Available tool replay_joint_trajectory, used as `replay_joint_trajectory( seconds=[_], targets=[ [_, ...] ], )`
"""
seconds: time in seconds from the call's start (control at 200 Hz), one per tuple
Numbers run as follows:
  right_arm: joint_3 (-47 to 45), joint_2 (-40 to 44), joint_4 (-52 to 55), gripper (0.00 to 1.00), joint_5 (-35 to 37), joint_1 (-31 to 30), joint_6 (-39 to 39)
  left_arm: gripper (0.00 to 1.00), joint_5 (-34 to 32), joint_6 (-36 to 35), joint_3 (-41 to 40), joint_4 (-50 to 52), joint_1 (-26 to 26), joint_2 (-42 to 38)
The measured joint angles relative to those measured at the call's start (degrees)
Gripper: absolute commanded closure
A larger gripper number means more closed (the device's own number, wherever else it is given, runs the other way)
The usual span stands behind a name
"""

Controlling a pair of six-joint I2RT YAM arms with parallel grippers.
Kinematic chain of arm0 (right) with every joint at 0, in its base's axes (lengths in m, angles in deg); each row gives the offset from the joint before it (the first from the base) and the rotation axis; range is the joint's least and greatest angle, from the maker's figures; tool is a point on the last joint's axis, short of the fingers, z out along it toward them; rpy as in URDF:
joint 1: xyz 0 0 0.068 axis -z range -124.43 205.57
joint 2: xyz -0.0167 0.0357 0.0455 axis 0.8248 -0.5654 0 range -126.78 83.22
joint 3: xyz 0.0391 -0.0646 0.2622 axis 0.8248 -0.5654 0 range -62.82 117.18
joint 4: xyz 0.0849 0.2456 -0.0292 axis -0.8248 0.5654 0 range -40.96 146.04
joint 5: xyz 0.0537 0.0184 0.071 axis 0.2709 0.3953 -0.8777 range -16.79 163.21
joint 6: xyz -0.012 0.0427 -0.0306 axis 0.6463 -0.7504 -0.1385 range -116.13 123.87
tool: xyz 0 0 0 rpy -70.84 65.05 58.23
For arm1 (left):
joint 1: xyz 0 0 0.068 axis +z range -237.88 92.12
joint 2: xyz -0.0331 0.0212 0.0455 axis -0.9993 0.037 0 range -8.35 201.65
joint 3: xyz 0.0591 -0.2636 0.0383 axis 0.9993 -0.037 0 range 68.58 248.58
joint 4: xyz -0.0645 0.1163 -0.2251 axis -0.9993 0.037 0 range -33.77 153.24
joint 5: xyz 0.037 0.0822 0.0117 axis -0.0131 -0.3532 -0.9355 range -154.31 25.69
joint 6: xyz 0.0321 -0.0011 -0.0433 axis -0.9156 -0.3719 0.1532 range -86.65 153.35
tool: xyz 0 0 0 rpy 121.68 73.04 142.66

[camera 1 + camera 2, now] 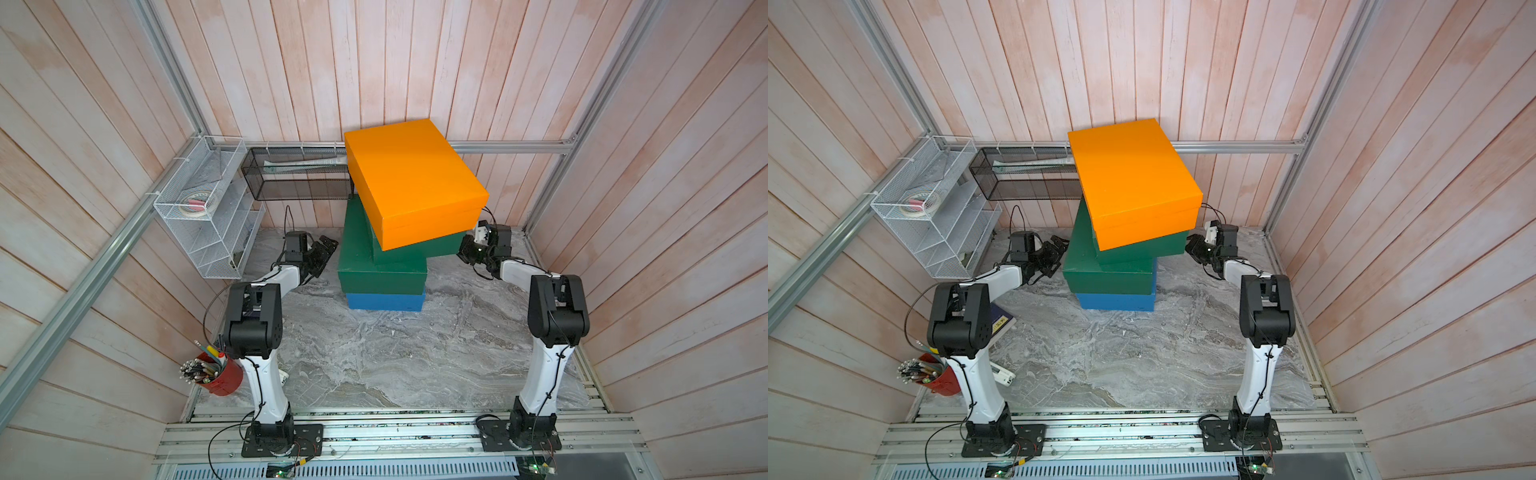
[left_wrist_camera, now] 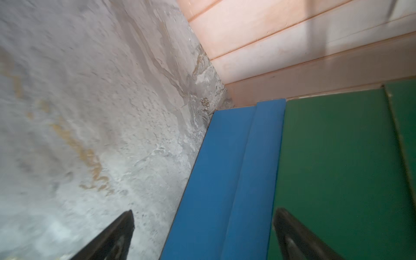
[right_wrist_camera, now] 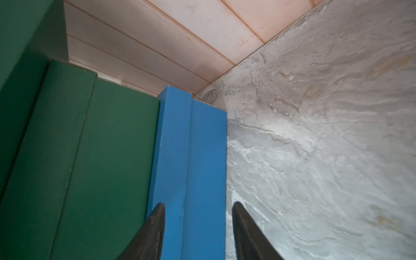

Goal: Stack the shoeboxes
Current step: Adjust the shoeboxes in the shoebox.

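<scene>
The orange shoebox (image 1: 409,183) tops the stack, twisted and overhanging the upper green shoebox (image 1: 440,246). That one sits askew on the lower green shoebox (image 1: 382,276) and the blue shoebox (image 1: 384,301), at the back of the marbled tabletop (image 1: 374,357). They look like light, stiff, matte cardboard with loose lids, too broad for one gripper, so squaring them likely means pressing opposite side walls below the lid rim. The left gripper (image 1: 324,255) gapes wide beside the stack, empty. The right gripper (image 1: 466,249), partly parted, holds nothing.
</scene>
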Motion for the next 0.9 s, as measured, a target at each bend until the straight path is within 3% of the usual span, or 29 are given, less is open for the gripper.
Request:
replay_joint_trajectory(
  seconds=[0.275, 0.9],
  targets=[
    [0.0, -2.8, -7.5, 0.50, -3.5, -0.7, -4.5, 0.00, 0.7, 0.8, 3.0, -1.4, -3.8, 2.6],
    [-1.8, -5.3, -8.8, 0.52, -4.0, -6.5, -5.8, 0.00, 0.6, 1.9, 2.5, -2.8, -5.1, 4.3]
  ],
)
